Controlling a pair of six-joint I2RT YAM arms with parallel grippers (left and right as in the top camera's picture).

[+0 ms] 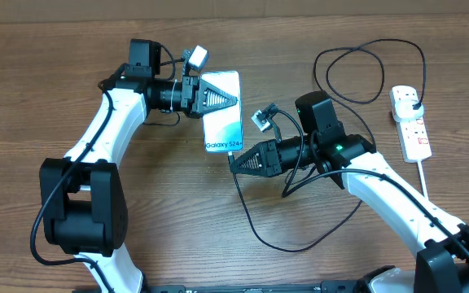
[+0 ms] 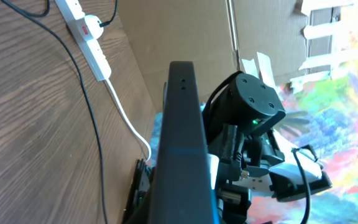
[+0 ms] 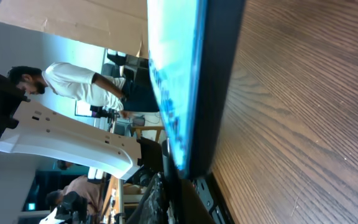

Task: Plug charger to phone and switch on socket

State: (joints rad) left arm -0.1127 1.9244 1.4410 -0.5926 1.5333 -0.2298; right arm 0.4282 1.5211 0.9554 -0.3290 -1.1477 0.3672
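My left gripper (image 1: 230, 99) is shut on the top end of the phone (image 1: 222, 126) and holds it tilted, lit blue screen up. In the left wrist view the phone (image 2: 182, 124) shows edge-on between the fingers (image 2: 173, 214). My right gripper (image 1: 236, 161) is at the phone's bottom edge, shut on the connector end of the charger (image 1: 255, 232). The connector tip is hidden. In the right wrist view the phone (image 3: 191, 81) fills the middle just above my fingers (image 3: 194, 199). The charger's black plug (image 1: 414, 101) sits in the white socket (image 1: 414, 134) at the far right.
The black cable loops on the wooden table in front of the right arm and in a wide curl at the back right (image 1: 365, 69). The socket (image 2: 89, 37) and its white cord (image 2: 126, 118) also show in the left wrist view. A cardboard wall stands behind the table.
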